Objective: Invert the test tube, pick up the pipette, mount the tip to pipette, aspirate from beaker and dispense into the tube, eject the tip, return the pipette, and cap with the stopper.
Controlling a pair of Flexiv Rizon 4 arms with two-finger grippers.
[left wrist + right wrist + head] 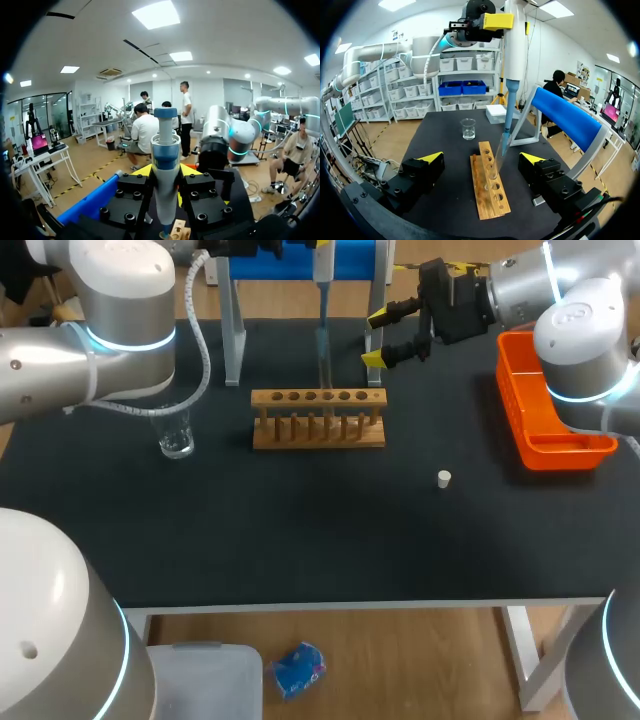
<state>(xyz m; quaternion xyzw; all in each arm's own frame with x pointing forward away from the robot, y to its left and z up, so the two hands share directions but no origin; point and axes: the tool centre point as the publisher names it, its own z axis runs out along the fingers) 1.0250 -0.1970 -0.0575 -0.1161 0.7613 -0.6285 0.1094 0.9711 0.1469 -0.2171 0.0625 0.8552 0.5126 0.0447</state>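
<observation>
My left gripper (165,172) is shut on the white and blue pipette (165,165), holding it upright above the wooden rack (318,420). The pipette's (513,45) clear tip (505,140) points down into the mouth of a glass test tube (495,167) that stands upright in the rack (489,187). In the head view the tube (325,365) rises from a middle hole. My right gripper (380,337) hangs open just right of the tube, nothing between its fingers. A glass beaker (176,435) stands left of the rack. The small white stopper (444,478) lies on the mat at the front right.
A blue stand (300,260) on metal legs sits behind the rack. An orange bin (550,415) stands at the table's right edge. A white box (496,112) rests beyond the rack near the beaker (468,128).
</observation>
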